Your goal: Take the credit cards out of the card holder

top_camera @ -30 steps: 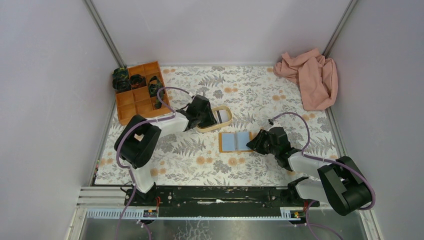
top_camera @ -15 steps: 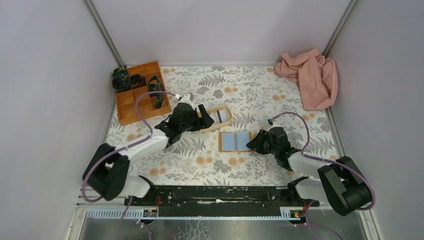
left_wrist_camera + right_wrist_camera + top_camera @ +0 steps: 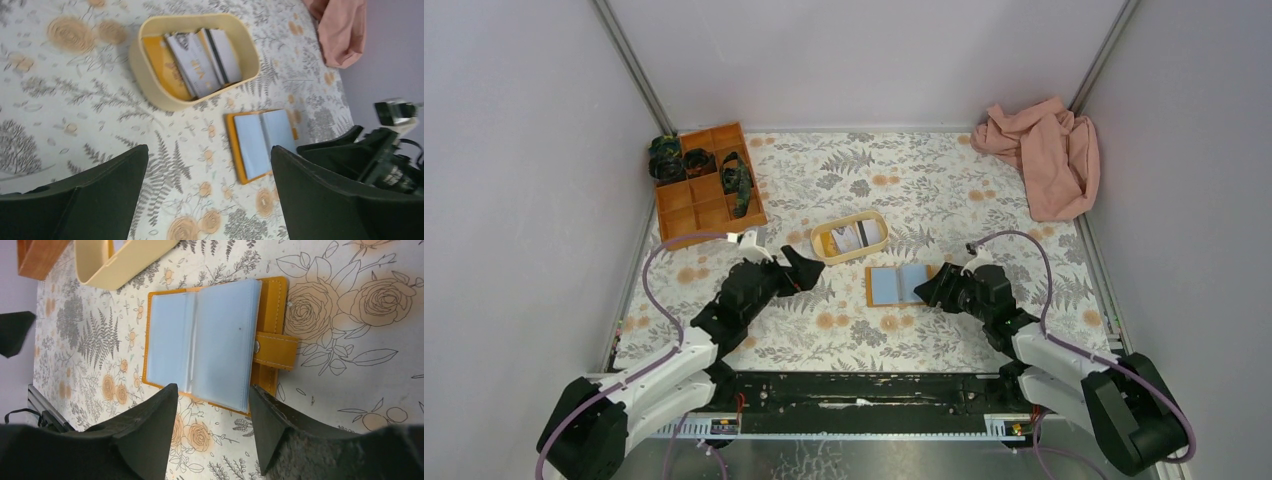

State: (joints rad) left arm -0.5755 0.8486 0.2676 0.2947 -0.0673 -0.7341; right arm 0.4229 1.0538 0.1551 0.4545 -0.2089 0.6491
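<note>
Cards (image 3: 195, 65) x3 in tray (image 3: 150, 95), 1 card holder (image 3: 215, 340), L claw (image 3: 209, 155) wide, R claw (image 3: 212, 389) part open

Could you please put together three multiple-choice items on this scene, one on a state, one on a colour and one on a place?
1. The left gripper has its jaws:
A. shut tight
B. wide apart with nothing between them
C. clamped on an object

2. The inside of the card holder is:
A. green
B. black
C. light blue

3. The cards lie:
A. in the beige oval tray
B. in the card holder
C. in the left gripper

Answers:
1 B, since the left wrist view shows a wide, empty gap between the jaws.
2 C, since the holder lies open and both wrist views show its light blue sleeves.
3 A, since the left wrist view shows the cards stacked aslant inside the tray, while the holder's sleeves look bare.
</note>
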